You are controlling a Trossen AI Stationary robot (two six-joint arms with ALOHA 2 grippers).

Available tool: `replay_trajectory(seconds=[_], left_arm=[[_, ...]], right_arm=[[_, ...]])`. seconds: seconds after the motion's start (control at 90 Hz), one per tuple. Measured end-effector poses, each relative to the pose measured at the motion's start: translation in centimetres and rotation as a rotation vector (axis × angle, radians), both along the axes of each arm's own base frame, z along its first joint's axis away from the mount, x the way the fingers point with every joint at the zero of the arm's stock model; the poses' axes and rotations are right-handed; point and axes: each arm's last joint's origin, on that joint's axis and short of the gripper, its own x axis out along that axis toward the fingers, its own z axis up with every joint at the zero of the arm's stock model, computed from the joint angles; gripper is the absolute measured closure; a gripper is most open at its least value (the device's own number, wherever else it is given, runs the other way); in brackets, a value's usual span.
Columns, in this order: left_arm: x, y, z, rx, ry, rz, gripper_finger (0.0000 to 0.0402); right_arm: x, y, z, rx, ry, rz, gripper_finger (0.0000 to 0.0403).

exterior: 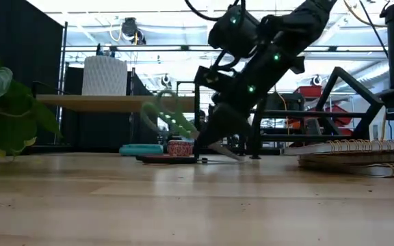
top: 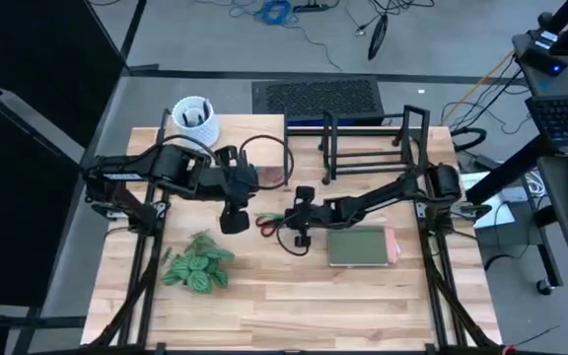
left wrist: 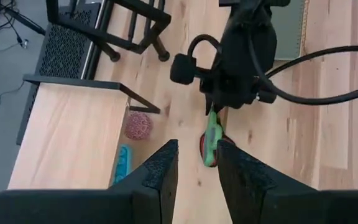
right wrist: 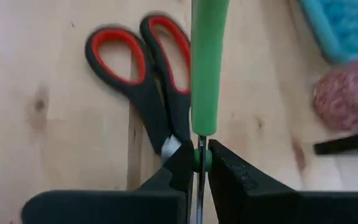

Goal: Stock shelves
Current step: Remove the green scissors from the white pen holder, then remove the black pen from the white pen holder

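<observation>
Green-handled scissors (right wrist: 209, 74) pinched at the pivot by right gripper (right wrist: 197, 163), fingers nearly closed on them, just beside red-handled scissors (right wrist: 143, 81) lying on table (top: 294, 306). Left gripper (left wrist: 196, 168) hovers close by, part open, empty. Wood shelf (top: 254, 133) and black wire rack (top: 373, 143) sit at the table's far edge. Risks: narrow grip lets scissors swivel or slip; lifting could snag the red pair; arms crowd each other.

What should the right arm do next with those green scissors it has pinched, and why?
Probably lift straight up a little. The right gripper has its jaws shut on the green scissors, which lie close against the red-handled scissors on the table; rising first should avoid dragging them.
</observation>
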Motion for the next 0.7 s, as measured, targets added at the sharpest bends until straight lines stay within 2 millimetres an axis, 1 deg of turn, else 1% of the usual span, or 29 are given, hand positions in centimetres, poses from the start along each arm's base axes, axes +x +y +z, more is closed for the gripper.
replay_trajectory(seconds=[0.1, 0.222, 0.389, 0.5, 0.7], left_arm=[[0.0, 0.0, 0.0, 0.001, 0.005, 0.000, 0.0304], [0.0, 0.0, 0.0, 0.001, 0.007, 0.000, 0.0304], [0.0, 0.0, 0.0, 0.001, 0.007, 0.000, 0.0304], [0.0, 0.0, 0.0, 0.001, 0.007, 0.000, 0.0304], [-0.1, 0.0, -0.1, 0.002, 0.009, 0.000, 0.0304]], right_arm=[[0.0, 0.0, -0.5, 0.010, 0.014, -0.012, 0.0351], [0.0, 0.0, -0.8, 0.009, 0.017, -0.012, 0.0312], [0.0, 0.0, -0.6, 0.011, 0.011, -0.014, 0.0254], [-0.2, 0.2, 0.5, 0.049, -0.011, -0.025, 0.0224], [-1.3, 0.5, 4.0, 0.184, -0.071, -0.037, 0.0184]])
